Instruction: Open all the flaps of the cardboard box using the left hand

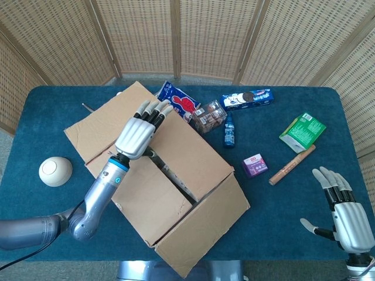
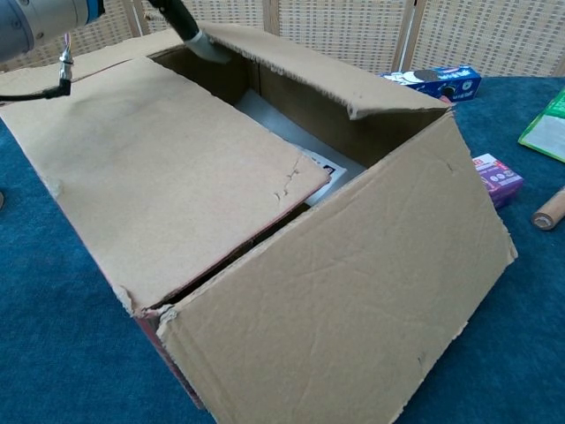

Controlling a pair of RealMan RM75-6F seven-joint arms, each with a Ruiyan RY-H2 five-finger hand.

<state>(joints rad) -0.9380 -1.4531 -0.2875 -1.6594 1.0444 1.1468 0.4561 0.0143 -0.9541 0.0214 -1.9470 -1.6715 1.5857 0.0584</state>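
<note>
The cardboard box (image 1: 170,175) lies slantwise in the middle of the blue table. In the chest view its near end flap (image 2: 353,300) hangs outward and one long flap (image 2: 159,168) lies flat over the opening. The other long flap (image 2: 327,71) slants over the far side, leaving a gap that shows the inside. The far end flap (image 1: 96,129) is spread outward. My left hand (image 1: 140,132) hovers over the box's far end, fingers straight, and a fingertip (image 2: 205,46) reaches the edge of the slanting flap. My right hand (image 1: 345,219) hovers open over the table's near right, holding nothing.
A white round object (image 1: 55,171) sits left of the box. Behind and right of it lie a blue snack bag (image 1: 179,99), a cookie box (image 1: 247,98), a clear pack (image 1: 209,116), a small blue bottle (image 1: 229,132), a purple box (image 1: 255,165), a wooden stick (image 1: 292,165) and a green packet (image 1: 302,132).
</note>
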